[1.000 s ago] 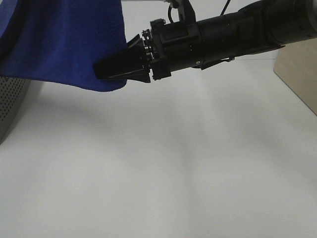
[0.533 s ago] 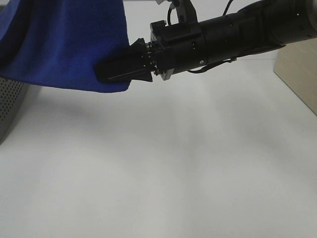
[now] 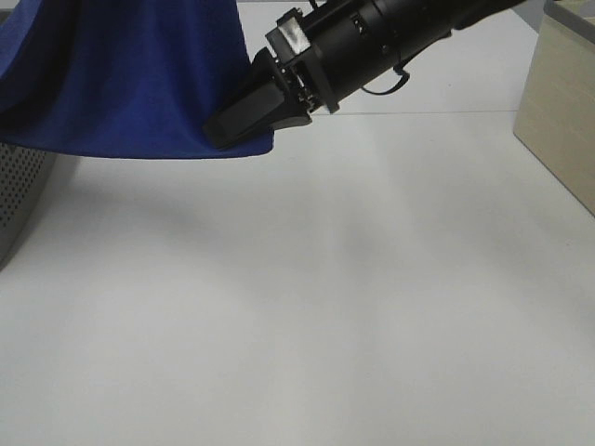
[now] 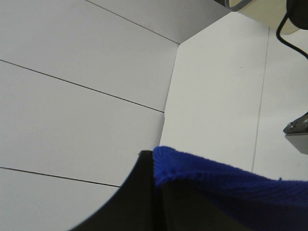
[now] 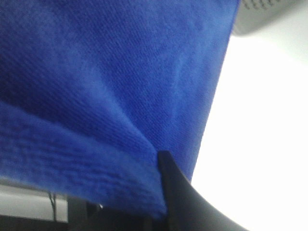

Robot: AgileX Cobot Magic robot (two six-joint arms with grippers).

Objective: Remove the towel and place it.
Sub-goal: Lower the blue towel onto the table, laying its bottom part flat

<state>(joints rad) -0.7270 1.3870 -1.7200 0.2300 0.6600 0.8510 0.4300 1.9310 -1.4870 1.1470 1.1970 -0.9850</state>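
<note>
The deep blue towel (image 3: 130,84) hangs across the upper left of the exterior high view, held up in front of the grey basket (image 3: 17,190). My right gripper (image 3: 228,130) reaches in from the upper right, tilted downward, and is shut on the towel's lower right corner. In the right wrist view the towel (image 5: 96,82) fills the picture, with one black finger (image 5: 174,190) pressed against its folded edge. The left wrist view shows a hem of the towel (image 4: 216,180) pinched in my left gripper (image 4: 155,159), which is shut. The left arm is outside the exterior high view.
The perforated grey basket stands at the left edge, partly behind the cloth. A light wooden box (image 3: 562,111) stands at the right edge. White tabletop (image 3: 307,316) spreads across the middle and front.
My right gripper has closed on the towel's corner. It then tilted and shifted slightly right, drawing that corner to the right with it.
</note>
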